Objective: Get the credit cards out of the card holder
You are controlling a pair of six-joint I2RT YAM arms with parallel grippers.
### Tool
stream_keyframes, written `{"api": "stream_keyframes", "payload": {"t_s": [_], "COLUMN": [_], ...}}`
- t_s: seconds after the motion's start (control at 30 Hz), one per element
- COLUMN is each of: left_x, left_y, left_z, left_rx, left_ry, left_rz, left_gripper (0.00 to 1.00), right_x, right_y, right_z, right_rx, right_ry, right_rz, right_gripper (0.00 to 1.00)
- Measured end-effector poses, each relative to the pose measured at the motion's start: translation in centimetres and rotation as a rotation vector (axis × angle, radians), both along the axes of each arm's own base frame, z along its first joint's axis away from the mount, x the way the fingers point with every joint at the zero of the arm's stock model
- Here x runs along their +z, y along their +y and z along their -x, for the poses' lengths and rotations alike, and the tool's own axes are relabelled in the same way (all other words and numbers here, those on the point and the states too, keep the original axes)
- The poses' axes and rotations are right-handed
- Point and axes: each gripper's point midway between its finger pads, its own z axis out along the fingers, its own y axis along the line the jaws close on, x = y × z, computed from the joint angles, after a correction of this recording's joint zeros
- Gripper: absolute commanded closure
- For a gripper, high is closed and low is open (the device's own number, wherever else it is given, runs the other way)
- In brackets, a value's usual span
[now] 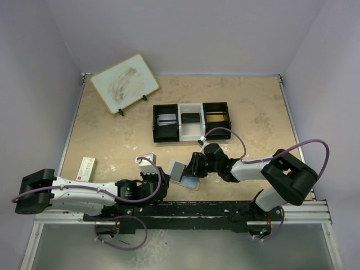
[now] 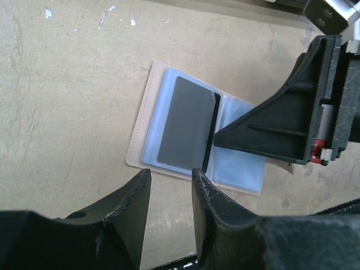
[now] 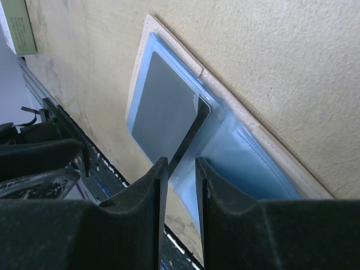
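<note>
The card holder (image 1: 191, 183) (image 2: 239, 169) (image 3: 253, 157) lies open on the table near the front rail, pale blue inside with a tan edge. A grey card (image 2: 185, 124) (image 3: 166, 107) lies in its left half. The card's dark edge is tilted up at the fold. My right gripper (image 1: 195, 167) (image 3: 181, 163) is down on the holder, open by a narrow gap, the card's dark edge running along its left finger. My left gripper (image 1: 163, 188) (image 2: 169, 177) hovers open just left of the holder, holding nothing.
The three-compartment tray (image 1: 154, 124) stands behind, with a silvery card (image 1: 166, 118) and a dark card (image 1: 191, 118) in it. The whiteboard (image 1: 124, 83) leans at the back left. A red-and-white box (image 1: 86, 169) lies at the left. The metal rail (image 1: 225, 208) runs along the front.
</note>
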Motion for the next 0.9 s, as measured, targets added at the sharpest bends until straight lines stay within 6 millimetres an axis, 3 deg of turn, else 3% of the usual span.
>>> {"api": "stream_keyframes", "payload": {"t_s": [0.23, 0.4, 0.63, 0.9], "left_x": [1.5, 1.1, -2.2, -3.2], "left_y": [-1.7, -1.8, -2.5, -2.9], "left_z": [-0.5, -2.5, -3.4, -4.8], "left_rx": [-0.038, -0.04, -0.125, -0.15], "left_ry": [-0.005, 0.046, 0.139, 0.183], "left_rz": [0.006, 0.025, -0.084, -0.103], "left_gripper": [0.6, 0.62, 0.69, 0.76], "right_x": [0.0, 0.0, 0.0, -0.1], "right_y": [0.2, 0.2, 0.3, 0.5], "right_z": [-0.2, -0.3, -0.2, -0.3], "right_rx": [-0.018, -0.029, -0.059, -0.102], "right_ry": [0.012, 0.012, 0.037, 0.07], "right_rz": [-0.016, -0.019, -0.047, -0.095], "right_gripper": [0.69, 0.7, 0.73, 0.73]}}
